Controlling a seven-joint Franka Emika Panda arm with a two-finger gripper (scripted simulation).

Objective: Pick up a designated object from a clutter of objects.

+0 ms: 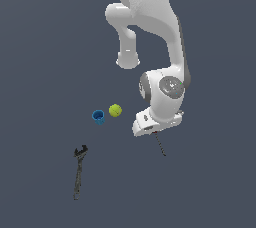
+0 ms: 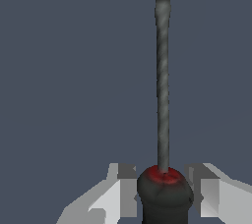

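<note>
The screwdriver (image 2: pixel 163 85) has a red-and-black handle and a thin dark shaft. In the wrist view its handle sits between my two fingers (image 2: pixel 123 191), which press against it on both sides. My gripper (image 2: pixel 164 191) is shut on the handle. In the exterior view the gripper (image 1: pixel 154 130) is low over the ground and only the dark shaft (image 1: pixel 160 144) sticks out below the hand. The handle is hidden by the hand there.
A blue cup (image 1: pixel 98 117) and a yellow-green ball (image 1: pixel 115 110) stand side by side toward the exterior view's left of the hand. A long dark grey wrench (image 1: pixel 79 171) lies further front left. The dark red block is out of view.
</note>
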